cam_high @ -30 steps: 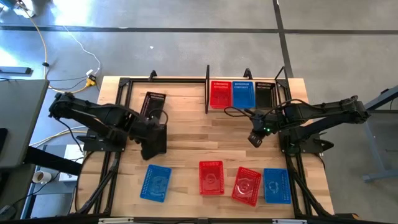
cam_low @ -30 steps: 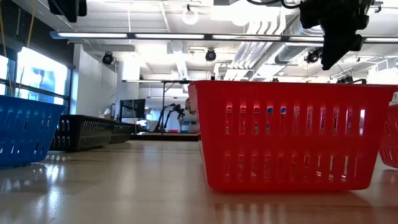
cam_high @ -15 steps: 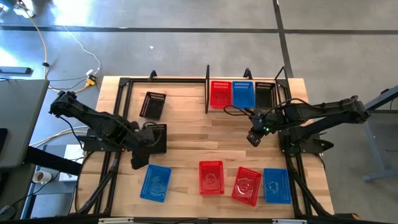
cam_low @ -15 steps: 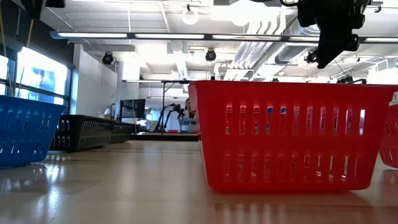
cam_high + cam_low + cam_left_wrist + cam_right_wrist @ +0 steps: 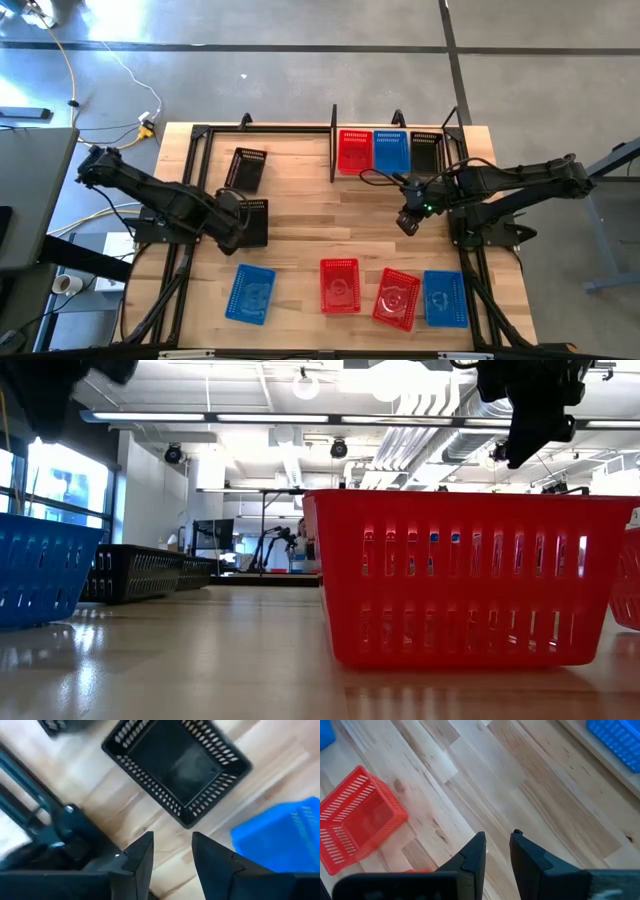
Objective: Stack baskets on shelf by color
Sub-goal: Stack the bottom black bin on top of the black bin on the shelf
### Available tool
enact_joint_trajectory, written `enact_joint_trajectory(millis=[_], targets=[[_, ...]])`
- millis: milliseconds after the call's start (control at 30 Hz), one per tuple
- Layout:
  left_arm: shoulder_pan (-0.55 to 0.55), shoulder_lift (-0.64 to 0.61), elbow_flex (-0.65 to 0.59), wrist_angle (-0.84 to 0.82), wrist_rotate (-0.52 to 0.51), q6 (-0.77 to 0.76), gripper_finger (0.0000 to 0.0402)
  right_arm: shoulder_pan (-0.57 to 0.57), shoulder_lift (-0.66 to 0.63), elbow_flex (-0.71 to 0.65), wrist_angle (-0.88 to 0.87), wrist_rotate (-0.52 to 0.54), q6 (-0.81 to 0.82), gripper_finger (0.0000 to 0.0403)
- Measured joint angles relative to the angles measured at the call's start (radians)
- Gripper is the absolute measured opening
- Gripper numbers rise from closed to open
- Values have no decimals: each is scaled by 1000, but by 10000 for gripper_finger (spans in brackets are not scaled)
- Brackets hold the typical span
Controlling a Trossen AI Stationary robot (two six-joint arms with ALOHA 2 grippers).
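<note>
In the high view the shelf [image 5: 334,155] stands at the far edge, holding a red [image 5: 354,152], a blue [image 5: 391,151] and a black basket [image 5: 425,153] side by side. On the table rest two black baskets [image 5: 247,168] [image 5: 256,222], two blue ones [image 5: 250,293] [image 5: 444,298] and two red ones [image 5: 340,285] [image 5: 397,297]. My left gripper [image 5: 232,224] [image 5: 172,851] is open, just left of the nearer black basket [image 5: 177,767] and above the table. My right gripper [image 5: 408,222] [image 5: 497,845] hangs narrowly open over bare wood near the table's middle right.
Black frame rails [image 5: 195,190] run along the table's left and right sides. The red basket [image 5: 460,575] stands close in front of the low camera, with a blue one [image 5: 40,570] at its left. A bare strip of wood lies between the shelf and the near row of baskets.
My left gripper swung from over the nearer black basket toward the table's near-left, then came back beside that basket's left side. The basket stayed where it was. My right arm kept nearly still.
</note>
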Motion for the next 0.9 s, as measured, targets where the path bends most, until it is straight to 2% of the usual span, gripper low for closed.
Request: enact_joint_trajectory(millis=[167,300,633,900], targets=[[40,-56,-143,149,45,-92,126,0,0,0,19,0,-19,75],[64,-72,-219,216,41,-150,126,0,0,0,33,0,-19,75],[127,-64,-355,322,40,-243,126,0,0,0,37,0,-19,75],[166,-63,-432,431,38,-256,126,0,0,0,38,-1,-19,75]])
